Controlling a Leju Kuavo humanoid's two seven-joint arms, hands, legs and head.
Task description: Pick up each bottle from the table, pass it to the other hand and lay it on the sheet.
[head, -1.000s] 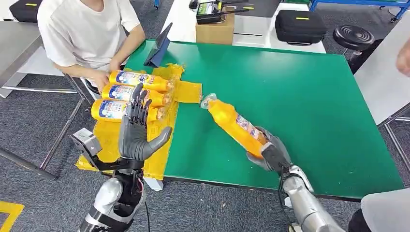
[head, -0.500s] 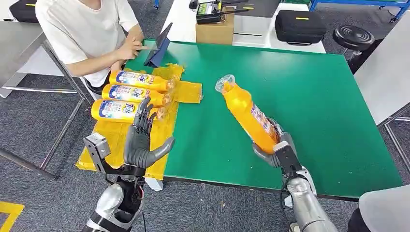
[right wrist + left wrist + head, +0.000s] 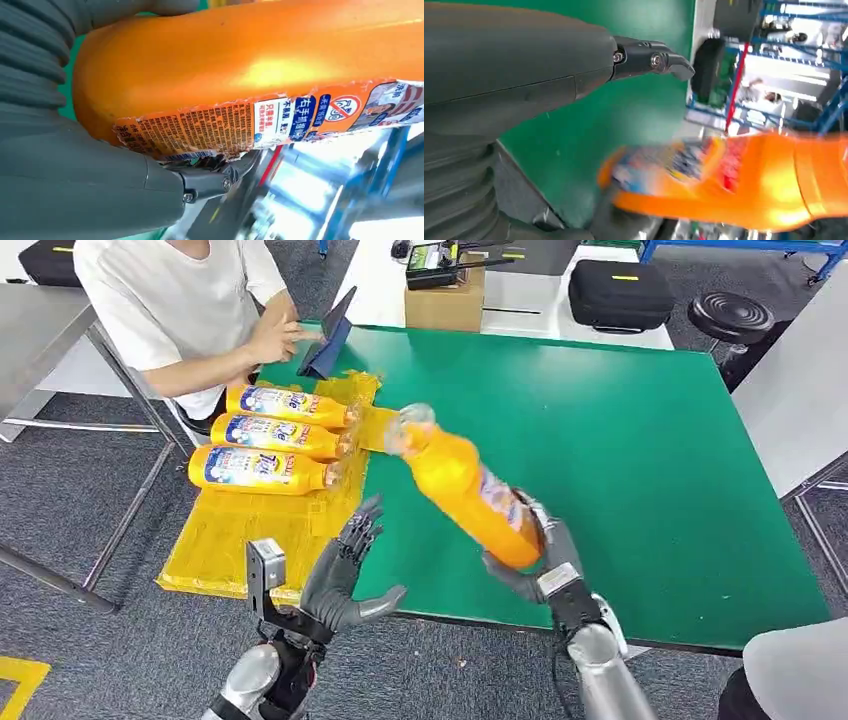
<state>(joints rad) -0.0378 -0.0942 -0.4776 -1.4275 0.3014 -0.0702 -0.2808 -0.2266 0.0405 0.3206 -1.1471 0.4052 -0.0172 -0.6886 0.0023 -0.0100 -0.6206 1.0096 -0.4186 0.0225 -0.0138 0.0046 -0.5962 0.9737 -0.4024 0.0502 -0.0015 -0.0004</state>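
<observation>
1. Right hand [image 3: 540, 565] grips the base of the orange bottle [image 3: 465, 490], holding it clear above the green table [image 3: 640, 440], neck tilted up and toward the robot's left.
2. Left hand [image 3: 340, 575] holds nothing, fingers spread and palm turned toward the bottle, near it but apart, at the table's near edge.
3. Beyond it lies the yellow sheet [image 3: 250, 530] with 3 bottles [image 3: 265, 435] side by side at its far end; a person [image 3: 190, 300] sits past them at a tablet [image 3: 330, 340].
4. Risk, as I judge it: the grip sits low on a long bottle, so it could pivot or slip if the right hand lets go before the left closes firmly.
5. A careless placement could also knock the 3 laid bottles into rolling.
</observation>
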